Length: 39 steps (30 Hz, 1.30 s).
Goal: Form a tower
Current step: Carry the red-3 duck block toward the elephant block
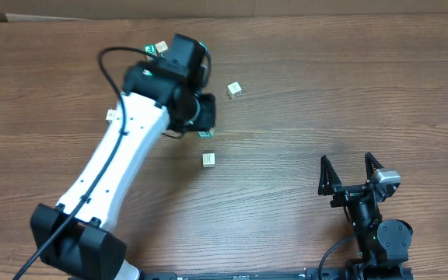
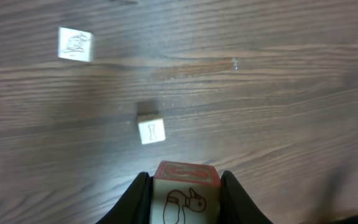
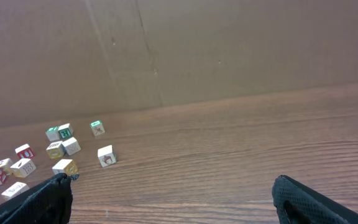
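My left gripper (image 2: 186, 182) is shut on a pale wooden cube (image 2: 186, 198) with a red top and a duck drawing on its side, held above the table. Below it and slightly left lies a single loose cube (image 2: 151, 131), with another (image 2: 75, 45) further off. From overhead, the left gripper (image 1: 204, 126) hangs just up and left of that loose cube (image 1: 208, 159); another cube (image 1: 234, 89) lies to the right. My right gripper (image 1: 351, 173) rests open and empty at the near right. The tower is out of view.
Several more small printed cubes (image 3: 55, 150) lie scattered at the left of the right wrist view, one (image 3: 106, 155) apart from the group. A brown cardboard wall (image 3: 216, 50) closes the table's far side. The white left arm (image 1: 115, 163) crosses the left half of the table.
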Each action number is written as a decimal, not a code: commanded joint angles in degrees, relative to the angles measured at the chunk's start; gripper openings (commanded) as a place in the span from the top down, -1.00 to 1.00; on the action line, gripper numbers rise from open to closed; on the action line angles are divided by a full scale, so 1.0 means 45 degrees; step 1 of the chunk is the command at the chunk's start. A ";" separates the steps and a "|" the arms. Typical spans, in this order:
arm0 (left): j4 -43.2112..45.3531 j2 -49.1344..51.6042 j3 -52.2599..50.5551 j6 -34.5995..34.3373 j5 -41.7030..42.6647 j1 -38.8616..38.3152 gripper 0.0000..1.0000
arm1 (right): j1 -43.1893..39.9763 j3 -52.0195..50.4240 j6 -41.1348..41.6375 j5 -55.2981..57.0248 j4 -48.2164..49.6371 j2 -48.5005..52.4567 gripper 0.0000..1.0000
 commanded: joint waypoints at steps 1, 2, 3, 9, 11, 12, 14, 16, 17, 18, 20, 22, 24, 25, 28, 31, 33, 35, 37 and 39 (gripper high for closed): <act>0.0461 0.0126 -0.0860 -0.0835 -0.0806 -0.0544 0.92 | -0.0039 -0.0126 0.0039 -0.0053 0.0073 -0.0126 -1.00; 0.0675 0.0126 -0.1127 -0.0971 -0.0899 -0.0704 0.91 | -0.0039 -0.0126 0.0039 -0.0053 0.0073 -0.0126 -1.00; 0.0879 0.0126 -0.1394 -0.1166 -0.1020 -0.0840 0.92 | -0.0039 -0.0126 0.0039 -0.0053 0.0073 -0.0126 -1.00; 0.1855 0.0131 -0.2268 -0.1462 -0.1088 -0.1292 0.92 | -0.0039 -0.0126 0.0039 -0.0053 0.0073 -0.0126 -1.00; 0.2069 0.0131 -0.2395 -0.1622 -0.1083 -0.1307 0.92 | -0.0039 -0.0126 0.0039 -0.0053 0.0068 -0.0126 -1.00; 0.2137 0.0131 -0.2429 -0.1749 -0.1083 -0.1302 0.92 | -0.0039 -0.0126 0.0039 -0.0053 0.0068 -0.0126 -1.00; 0.2356 0.0131 -0.2560 -0.2001 -0.1088 -0.1302 0.91 | -0.0039 -0.0126 0.0039 -0.0053 0.0073 -0.0126 -1.00; 0.2521 0.0146 -0.2667 -0.2137 -0.1107 -0.1302 0.92 | -0.0039 -0.0126 0.0039 -0.0053 0.0073 -0.0126 -1.00; 0.2550 0.0165 -0.2696 -0.2249 -0.1200 -0.1307 0.92 | -0.0039 -0.0126 0.0039 -0.0053 0.0073 -0.0126 -1.00; 0.2535 0.0189 -0.2705 -0.2419 -0.1365 -0.1311 0.92 | -0.0039 -0.0126 0.0039 -0.0053 0.0068 -0.0126 -1.00; 0.2521 0.0199 -0.2739 -0.2657 -0.1647 -0.1321 0.91 | -0.0039 -0.0126 0.0039 -0.0053 0.0073 -0.0126 -1.00; 0.2516 0.0199 -0.2744 -0.2769 -0.1734 -0.1341 0.91 | -0.0039 -0.0126 0.0039 -0.0053 0.0073 -0.0126 -1.00; 0.2521 0.0199 -0.2744 -0.2773 -0.1744 -0.1384 0.92 | -0.0039 -0.0126 0.0039 -0.0053 0.0073 -0.0126 -1.00; 0.2521 0.0199 -0.2744 -0.2773 -0.1744 -0.1413 0.92 | -0.0039 -0.0126 0.0044 -0.0053 0.0073 -0.0126 -1.00; 0.2521 0.0199 -0.2744 -0.2783 -0.1851 -0.1511 0.92 | -0.0039 -0.0126 0.0039 -0.0053 0.0073 -0.0126 -1.00; 0.2467 0.0199 -0.2744 -0.3089 -0.2375 -0.1642 0.92 | -0.0039 -0.0126 0.0039 -0.0053 0.0073 -0.0126 -1.00; 0.2458 0.0199 -0.2744 -0.3259 -0.2662 -0.1734 0.92 | -0.0039 -0.0126 0.0039 -0.0053 0.0073 -0.0126 -1.00; 0.2467 0.0199 -0.2744 -0.3347 -0.2735 -0.1821 0.92 | -0.0039 -0.0126 0.0039 -0.0053 0.0073 -0.0126 -1.00; 0.2472 0.0199 -0.2744 -0.3347 -0.2739 -0.1889 0.91 | -0.0039 -0.0126 0.0039 -0.0053 0.0073 -0.0126 -1.00; 0.2467 0.0199 -0.2744 -0.3347 -0.2735 -0.1909 0.91 | -0.0039 -0.0126 0.0039 -0.0053 0.0073 -0.0126 -1.00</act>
